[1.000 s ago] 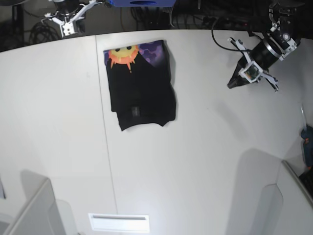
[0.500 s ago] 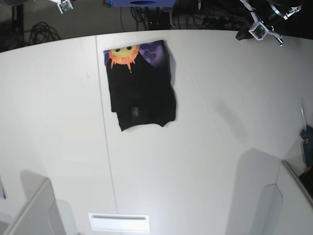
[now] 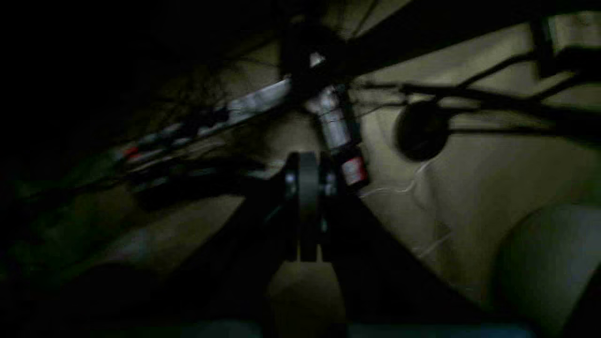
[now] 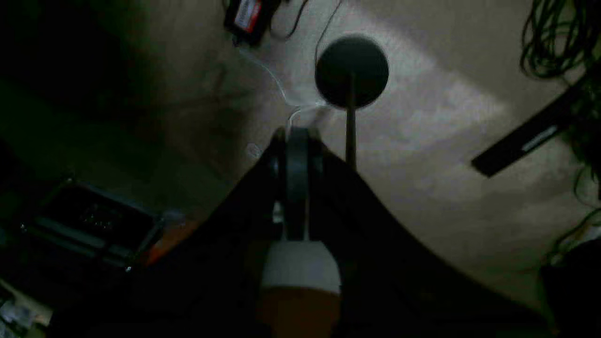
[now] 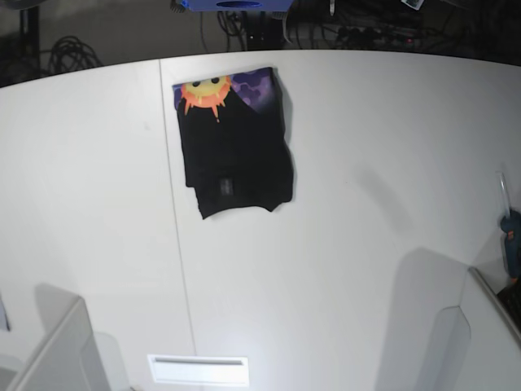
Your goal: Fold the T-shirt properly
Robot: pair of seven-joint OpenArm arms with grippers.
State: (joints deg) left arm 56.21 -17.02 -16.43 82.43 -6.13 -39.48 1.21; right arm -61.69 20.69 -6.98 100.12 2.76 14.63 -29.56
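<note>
A black T-shirt (image 5: pixel 234 145) lies folded into a compact, roughly rectangular bundle on a white table (image 5: pixel 366 204), near the table's far edge and left of its centre. An orange-yellow sun face (image 5: pixel 203 92) and a purple print (image 5: pixel 256 88) show along the shirt's far edge; the rest facing up is plain black, with a small tag (image 5: pixel 224 186) near its near edge. A thin seam (image 5: pixel 181 269) in the table runs just along the shirt's left side. Neither arm appears over the table in the base view, so both pincers are well apart from the shirt. In the dim left wrist view, the left gripper (image 3: pixel 307 185) has its jaws pressed together with no gap and nothing between them; beyond it lie a floor, a dark round base (image 3: pixel 419 129) and cables, all blurred. In the right wrist view, the right gripper (image 4: pixel 296 155) is likewise closed on nothing, jaws touching, above a pale floor (image 4: pixel 436 141) with a round black stand base (image 4: pixel 352 70), a black bar (image 4: pixel 530 134) and coiled cables (image 4: pixel 558 37). A blue object (image 5: pixel 510 236) sits at the table's right edge, far from the shirt.
</note>
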